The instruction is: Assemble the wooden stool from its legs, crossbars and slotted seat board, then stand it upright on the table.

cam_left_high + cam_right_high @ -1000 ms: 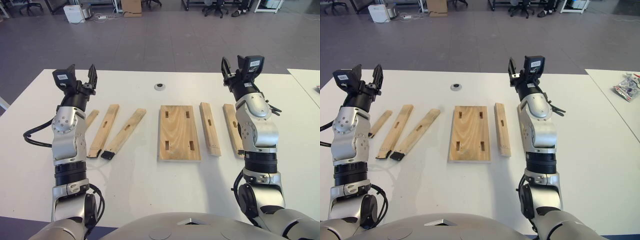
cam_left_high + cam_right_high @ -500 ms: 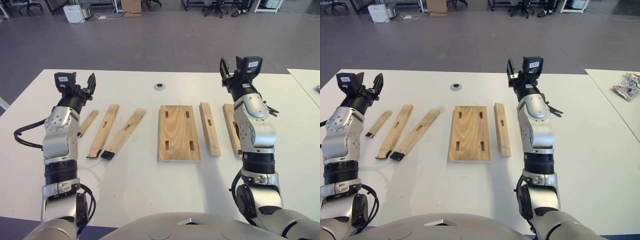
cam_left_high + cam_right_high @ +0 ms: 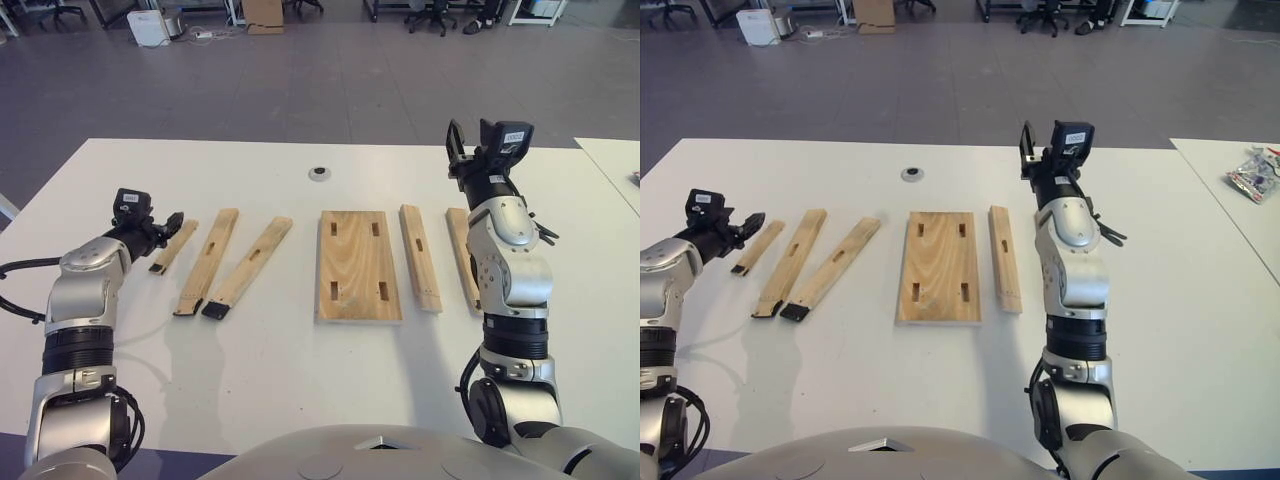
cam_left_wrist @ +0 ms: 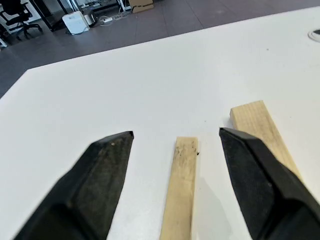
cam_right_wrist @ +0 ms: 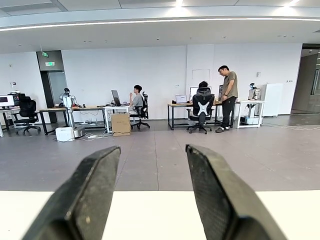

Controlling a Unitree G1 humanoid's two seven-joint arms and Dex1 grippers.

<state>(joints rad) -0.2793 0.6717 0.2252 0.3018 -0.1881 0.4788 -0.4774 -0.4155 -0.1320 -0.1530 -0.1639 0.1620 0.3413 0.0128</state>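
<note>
On the white worktop [image 3: 300, 370] the rectangular seat board of pale, grained wood [image 3: 359, 265] lies flat. Its long axis runs straight away from the robot, and four small rectangular slots are cut through it, two toward each short end. Just to its right lie two flat pale-wood pieces, the inner slat [image 3: 420, 257] and the outer slat [image 3: 461, 250]. Both are parallel to the board, and the outer one is partly hidden behind the right arm. To the board's left lie a slotted slat with a black near end [image 3: 248, 266] and, beside it, a second slotted slat [image 3: 208, 260], both slanted so their far ends lean toward the board. Farthest left lies a short narrow wooden stick [image 3: 172, 246], slanted the same way. The left gripper [image 4: 176, 132] hangs low at the stick's far end, its black fingers spread wide to either side and apart from the wood. The right gripper [image 5: 153, 148] is held high over the far right of the worktop, pointing out into the room, its fingers apart and holding nothing. A small round grey disc [image 3: 319, 174] sits on the worktop beyond the board.
</note>
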